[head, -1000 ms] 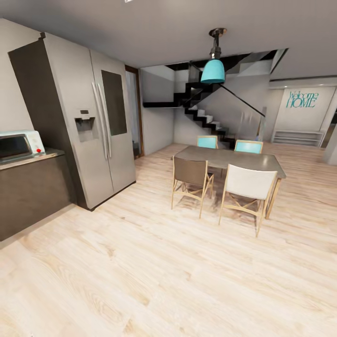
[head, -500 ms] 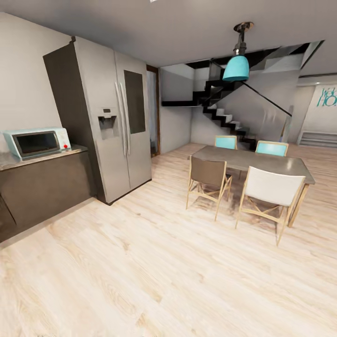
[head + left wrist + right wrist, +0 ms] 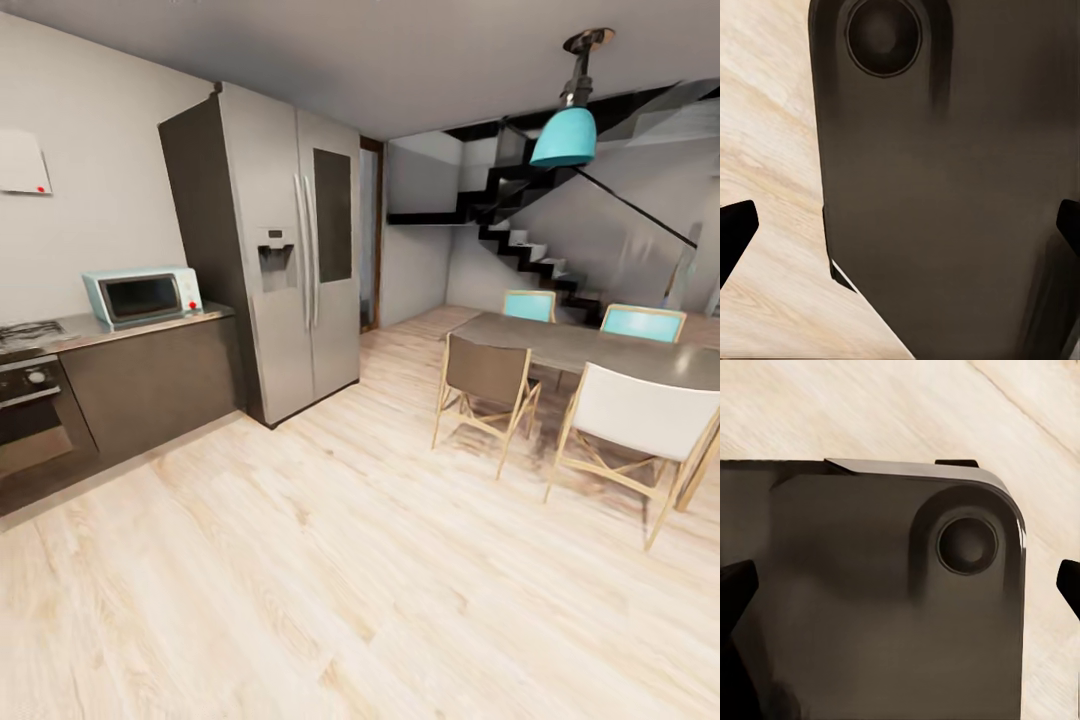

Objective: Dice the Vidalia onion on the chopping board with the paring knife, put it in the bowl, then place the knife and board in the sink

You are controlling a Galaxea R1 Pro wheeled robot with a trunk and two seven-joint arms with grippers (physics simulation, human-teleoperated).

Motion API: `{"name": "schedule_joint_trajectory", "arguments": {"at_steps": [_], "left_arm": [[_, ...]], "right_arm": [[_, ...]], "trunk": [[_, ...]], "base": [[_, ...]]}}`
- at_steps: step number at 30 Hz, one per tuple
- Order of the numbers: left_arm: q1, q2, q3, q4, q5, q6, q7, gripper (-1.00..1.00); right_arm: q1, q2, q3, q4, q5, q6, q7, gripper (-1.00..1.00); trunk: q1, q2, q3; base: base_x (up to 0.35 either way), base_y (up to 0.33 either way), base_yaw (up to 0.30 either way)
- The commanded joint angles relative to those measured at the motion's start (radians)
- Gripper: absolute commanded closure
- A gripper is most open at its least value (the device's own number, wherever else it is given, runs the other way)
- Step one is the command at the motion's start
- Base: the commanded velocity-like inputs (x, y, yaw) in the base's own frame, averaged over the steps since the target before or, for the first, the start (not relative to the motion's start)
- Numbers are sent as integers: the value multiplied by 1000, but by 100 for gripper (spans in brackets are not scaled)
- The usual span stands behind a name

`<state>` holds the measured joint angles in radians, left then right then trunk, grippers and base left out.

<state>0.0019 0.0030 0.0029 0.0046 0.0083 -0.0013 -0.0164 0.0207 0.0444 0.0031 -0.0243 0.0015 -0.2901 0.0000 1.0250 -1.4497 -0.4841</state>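
Note:
The onion, sink, chopping board, paring knife, bowl and steel countertop are all out of view. In the left wrist view my left gripper (image 3: 900,232) is open, its dark fingertips (image 3: 736,232) far apart at the picture's edges, above a dark part of my own body and the wooden floor. In the right wrist view my right gripper (image 3: 900,592) is open in the same way, fingertips (image 3: 735,589) wide apart and nothing held.
A dark counter (image 3: 150,335) with a pale blue microwave (image 3: 140,296) and an oven (image 3: 30,415) runs along the left wall. A tall steel fridge (image 3: 290,250) stands beside it. A dining table (image 3: 590,350) with chairs (image 3: 487,385) is at right, stairs (image 3: 530,255) behind. Light wood floor (image 3: 330,580) lies ahead.
The camera has swung left: fridge, microwave and table slid rightward in the picture, and the oven and hob came into sight at the left edge. Nothing in the room itself moved.

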Motion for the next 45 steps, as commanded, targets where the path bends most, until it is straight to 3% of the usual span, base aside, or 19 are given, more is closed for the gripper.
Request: {"name": "schedule_joint_trajectory", "arguments": {"at_steps": [1,32,45], "left_arm": [[0,0,0,0,1,0,-2,-100],[0,0,2,0,1,0,-2,-100],[0,0,2,0,0,0,-2,-100]], "right_arm": [[1,0,0,-2,0,-1,0,-100],[1,1,1,-2,0,-1,0,-100],[1,1,2,-2,0,-2,0,-100]], "trunk": [[0,0,-1],[0,0,-15],[0,0,-21]], "base": [[0,0,263],[0,-1,263],[0,-108,263]]}}
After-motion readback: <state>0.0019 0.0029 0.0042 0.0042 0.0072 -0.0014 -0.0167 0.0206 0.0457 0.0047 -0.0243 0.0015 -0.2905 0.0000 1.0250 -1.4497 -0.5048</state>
